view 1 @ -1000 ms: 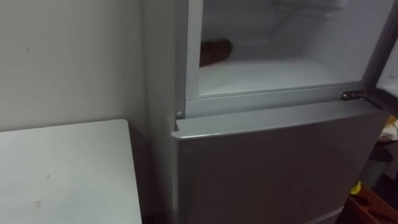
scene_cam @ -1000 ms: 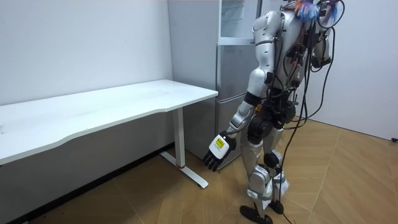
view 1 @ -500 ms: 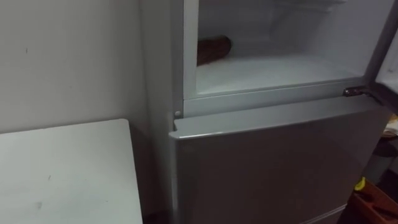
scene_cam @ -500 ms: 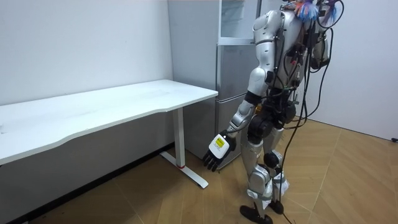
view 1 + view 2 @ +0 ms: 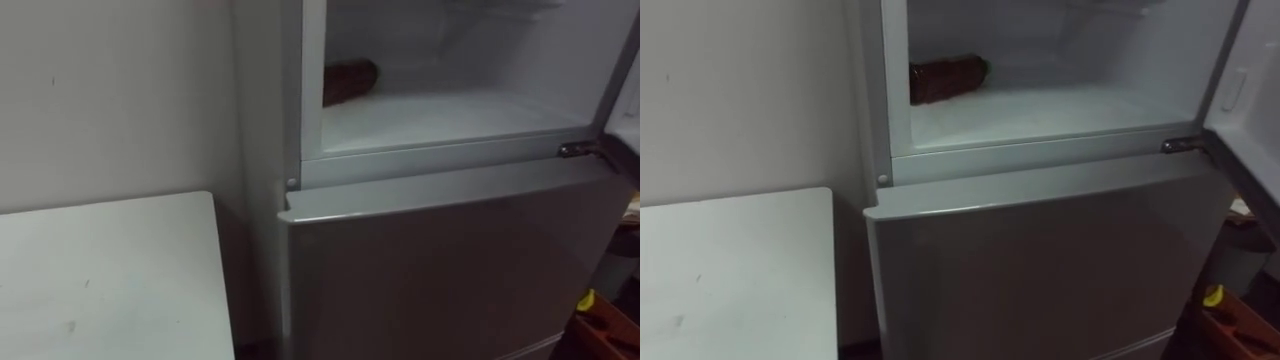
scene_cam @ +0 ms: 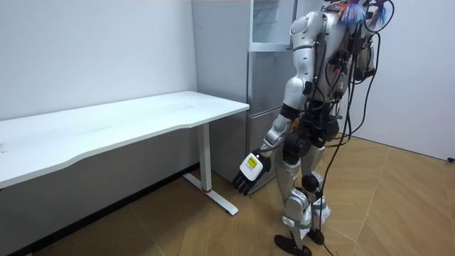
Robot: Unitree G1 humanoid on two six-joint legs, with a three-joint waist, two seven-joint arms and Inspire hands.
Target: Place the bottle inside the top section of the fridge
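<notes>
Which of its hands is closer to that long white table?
Left. The left hand hangs low beside the long white table's end; the right hand is on the body's other side, farther from it.

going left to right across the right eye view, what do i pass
white table → bottle lying in the upper fridge → door hinge → open upper door

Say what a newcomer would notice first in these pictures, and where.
The open upper compartment of the silver fridge, with a dark brown bottle lying on its side at its left. Beside the fridge stands a white table; the robot's left hand hangs open, holding nothing.
</notes>
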